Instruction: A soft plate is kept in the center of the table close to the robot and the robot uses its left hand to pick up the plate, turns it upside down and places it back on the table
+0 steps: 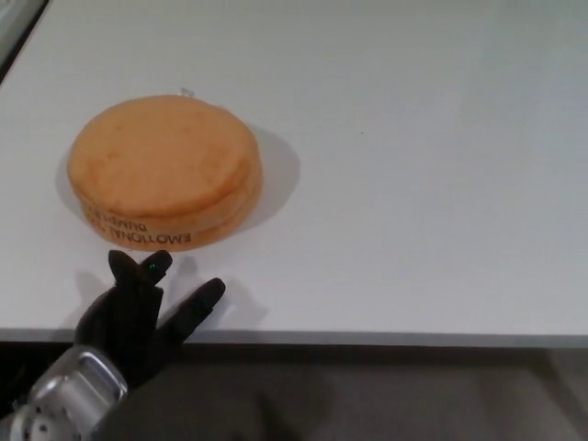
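Plate [163,173]: orange, soft, thick disc, printed rim lettering seen inverted; lies flat on the white worktop [413,184], left of centre, toward the near edge.
Left hand [138,308]: at the near edge, just short of the plate, fingers [197,303] spread apart, nothing held.
Step judged: approach before pickup, or release after flipping; undetermined.
Next, if pickup: the rim must be reached and pinched.

The plate [163,172] lies on the table [423,184] (left side) — left hand [138,312] just before it, apart.
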